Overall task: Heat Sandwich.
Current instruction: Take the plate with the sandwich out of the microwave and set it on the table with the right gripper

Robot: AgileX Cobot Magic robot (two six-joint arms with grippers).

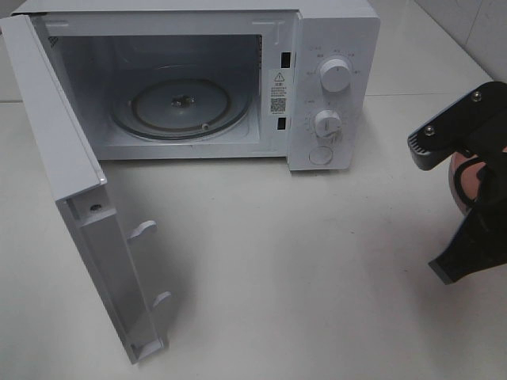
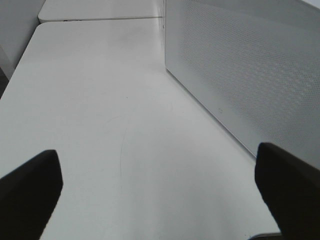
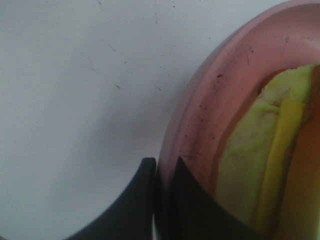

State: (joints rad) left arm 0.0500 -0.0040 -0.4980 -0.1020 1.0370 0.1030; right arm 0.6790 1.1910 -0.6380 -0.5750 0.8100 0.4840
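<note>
Table: white top (image 1: 317,277) spread wide under everything, faintly scuffed, another like it butted against its far end.
Microwave: white box (image 1: 333,32) stood at the back, two dials and a round button on its right panel, glass turntable (image 1: 181,107) bare inside the lit cavity.
Door: swung fully out (image 1: 95,237) toward the near left, inner face with its latch hooks showing.
Right arm: black gripper (image 1: 463,214) hung at the far right edge of the table, well apart from the microwave, reaching in from that side.
Right gripper state: fingers (image 3: 192,210) nearly together, pinching the rim of the pink plate (image 3: 210,100), one on each face of it.
Left gripper: high over the table just beside the door's perforated outer face, fingers (image 2: 30,192) spread wide, nothing between them.
Sandwich: lay (image 3: 265,170) on the plate just inside the clamped rim, pale green and yellow filling toward the fingers; bread not clear at that range.
</note>
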